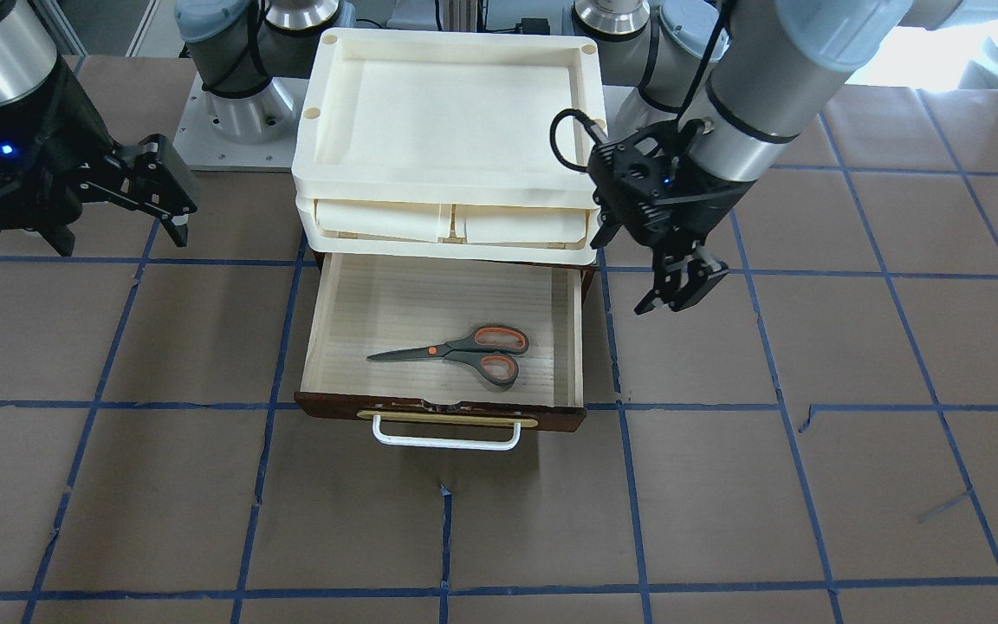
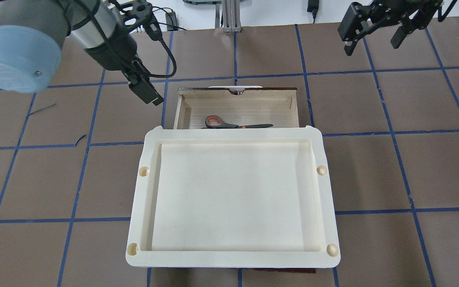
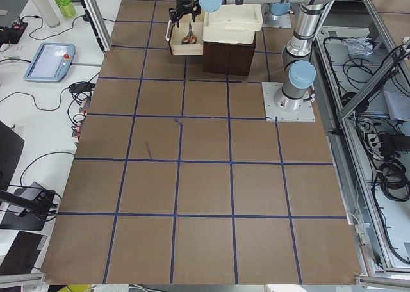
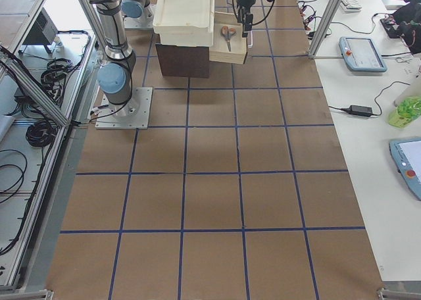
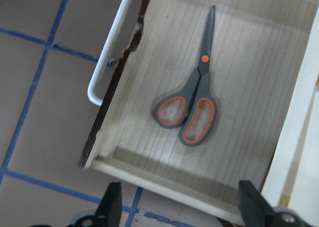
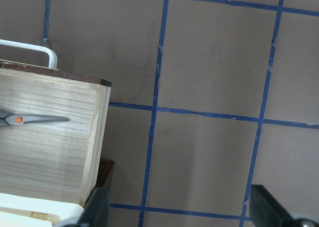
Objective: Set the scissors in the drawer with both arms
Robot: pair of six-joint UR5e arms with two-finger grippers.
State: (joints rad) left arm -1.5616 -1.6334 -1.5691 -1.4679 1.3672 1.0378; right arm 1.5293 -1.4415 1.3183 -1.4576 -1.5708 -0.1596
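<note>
The scissors (image 1: 464, 349) lie flat in the open wooden drawer (image 1: 438, 418), blades toward the right arm's side. They also show in the overhead view (image 2: 233, 124), the left wrist view (image 5: 194, 107) and, with the handles cut off, the right wrist view (image 6: 30, 119). My left gripper (image 1: 679, 293) is open and empty. It hangs above the table just beside the drawer's side wall (image 5: 164, 184). My right gripper (image 1: 118, 234) is open and empty, raised well off to the drawer's other side. The drawer's white handle (image 1: 447, 438) faces away from the robot.
Cream plastic trays (image 1: 451, 104) are stacked on the dark cabinet above the drawer and hide its rear part in the overhead view (image 2: 233, 257). The brown table bears a blue tape grid (image 1: 620, 485). Operators' benches with tablets (image 4: 362, 53) run along the table's far side.
</note>
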